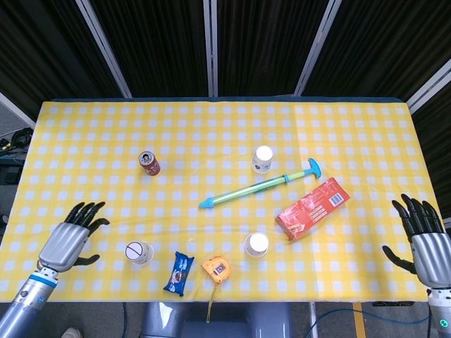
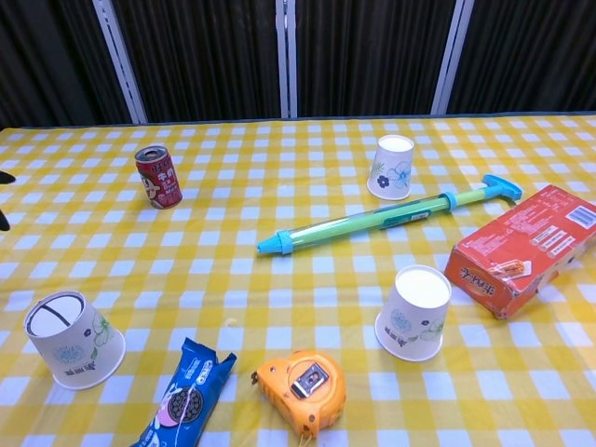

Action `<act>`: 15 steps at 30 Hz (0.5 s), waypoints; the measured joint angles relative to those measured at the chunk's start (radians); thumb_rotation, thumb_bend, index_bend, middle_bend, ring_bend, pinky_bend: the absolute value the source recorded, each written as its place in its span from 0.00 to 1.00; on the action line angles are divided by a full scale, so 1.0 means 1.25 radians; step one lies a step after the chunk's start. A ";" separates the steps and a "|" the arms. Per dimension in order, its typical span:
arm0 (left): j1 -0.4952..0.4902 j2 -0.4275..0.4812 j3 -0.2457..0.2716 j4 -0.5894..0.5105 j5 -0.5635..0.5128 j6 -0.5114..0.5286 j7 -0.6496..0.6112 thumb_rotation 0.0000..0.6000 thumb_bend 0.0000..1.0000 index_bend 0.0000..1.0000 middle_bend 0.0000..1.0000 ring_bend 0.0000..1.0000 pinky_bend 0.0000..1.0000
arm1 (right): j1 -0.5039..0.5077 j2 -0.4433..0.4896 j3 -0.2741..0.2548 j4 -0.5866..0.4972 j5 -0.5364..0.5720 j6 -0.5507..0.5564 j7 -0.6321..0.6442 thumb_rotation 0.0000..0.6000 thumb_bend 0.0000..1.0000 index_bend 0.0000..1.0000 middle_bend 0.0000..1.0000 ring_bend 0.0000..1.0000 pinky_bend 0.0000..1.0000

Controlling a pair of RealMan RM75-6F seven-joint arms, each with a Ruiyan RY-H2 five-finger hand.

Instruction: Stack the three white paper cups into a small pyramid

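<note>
Hovering with fingers spread and empty, left hand [image 1: 68, 238] nears a paper cup [image 1: 139, 252]; right hand [image 1: 425, 240] keeps still.

1. Cloth [image 1: 211, 127]: yellow and white check, covers whole table.
2. Cups, all white with a faint blue-green flower print: one beyond the pump [image 2: 392, 168]; one this side of it [image 2: 414, 313]; one far left of it [image 2: 73, 339], dark line across its upturned base.
3. Pump [image 2: 386, 217]: pale green tube, cyan tip and handle.
4. Can [image 2: 157, 176], left of pump: red, cartoon figure on side, silver top.
5. Box [image 2: 523, 249], right of pump: red-orange, white label patch.
6. Tape measure [image 2: 301, 392]: orange, grey clip.
7. Cookie pack [image 2: 184, 398]: blue, dark round biscuit print.
8. Hands, left [image 1: 69, 237] and right [image 1: 423, 239]: grey palms, black fingers.
9. Backdrop: black, pale grey bars.
</note>
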 measured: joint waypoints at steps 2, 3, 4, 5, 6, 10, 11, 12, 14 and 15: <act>-0.010 -0.008 0.004 -0.010 0.000 -0.016 0.023 1.00 0.12 0.24 0.00 0.00 0.00 | 0.000 0.001 0.000 0.000 0.001 0.000 0.004 1.00 0.10 0.04 0.00 0.00 0.00; -0.014 -0.012 0.006 -0.015 -0.001 -0.025 0.033 1.00 0.13 0.24 0.00 0.00 0.00 | 0.000 0.002 0.001 -0.001 0.001 0.001 0.006 1.00 0.10 0.04 0.00 0.00 0.00; -0.020 -0.018 0.007 -0.022 -0.002 -0.038 0.047 1.00 0.15 0.24 0.00 0.00 0.00 | -0.001 0.003 0.001 -0.001 0.000 0.002 0.009 1.00 0.10 0.04 0.00 0.00 0.00; -0.025 -0.023 0.008 -0.028 -0.004 -0.046 0.057 1.00 0.18 0.23 0.00 0.00 0.00 | -0.001 0.004 0.001 -0.001 0.000 0.003 0.011 1.00 0.10 0.04 0.00 0.00 0.00; -0.029 -0.027 0.009 -0.033 -0.007 -0.052 0.067 1.00 0.19 0.23 0.00 0.00 0.00 | -0.001 0.005 0.002 -0.001 0.001 0.004 0.014 1.00 0.10 0.04 0.00 0.00 0.00; -0.045 -0.042 0.008 -0.051 -0.023 -0.072 0.100 1.00 0.19 0.23 0.00 0.00 0.00 | -0.003 0.008 0.003 -0.001 0.002 0.006 0.023 1.00 0.10 0.04 0.00 0.00 0.00; -0.047 -0.044 0.008 -0.053 -0.026 -0.075 0.106 1.00 0.19 0.23 0.00 0.00 0.00 | -0.003 0.009 0.003 -0.001 0.003 0.007 0.025 1.00 0.10 0.04 0.00 0.00 0.00; -0.050 -0.046 0.007 -0.055 -0.029 -0.078 0.112 1.00 0.19 0.23 0.00 0.00 0.00 | -0.003 0.010 0.004 -0.001 0.003 0.007 0.026 1.00 0.10 0.04 0.00 0.00 0.00; -0.057 -0.053 0.005 -0.060 -0.043 -0.088 0.130 1.00 0.19 0.24 0.00 0.00 0.00 | -0.004 0.010 0.004 -0.001 0.003 0.008 0.028 1.00 0.10 0.04 0.00 0.00 0.00; -0.060 -0.055 0.004 -0.061 -0.046 -0.091 0.133 1.00 0.19 0.25 0.00 0.00 0.00 | -0.004 0.010 0.004 -0.001 0.002 0.009 0.028 1.00 0.10 0.04 0.00 0.00 0.00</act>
